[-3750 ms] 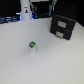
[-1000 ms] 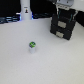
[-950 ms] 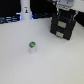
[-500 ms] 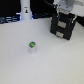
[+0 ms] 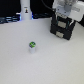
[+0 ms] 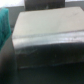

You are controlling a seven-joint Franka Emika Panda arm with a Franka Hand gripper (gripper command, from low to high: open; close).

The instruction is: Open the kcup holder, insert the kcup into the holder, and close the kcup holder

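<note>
The kcup holder [image 5: 62, 30] is a black boxy unit on the white table at the exterior view's right rear. My white gripper [image 5: 64, 15] hangs right at its top front, covering its upper part. The frames are too blurred to show whether the jaws are open. The wrist view shows the holder's dark top and front [image 6: 44, 46] from close up, filling most of the picture, with no fingers in sight. The kcup [image 5: 32, 46], a tiny white pod with a green top, stands on the table well away from the holder, toward the exterior view's left.
A tall white bottle-like post [image 5: 25, 9] with a dark mark stands at the back left of the exterior view. Dark equipment lines the table's rear edge. A teal patch [image 6: 4, 25] shows at one edge of the wrist view.
The arm has moved from the back toward the exterior view's right and come down onto the kcup holder. The kcup and the holder have not moved.
</note>
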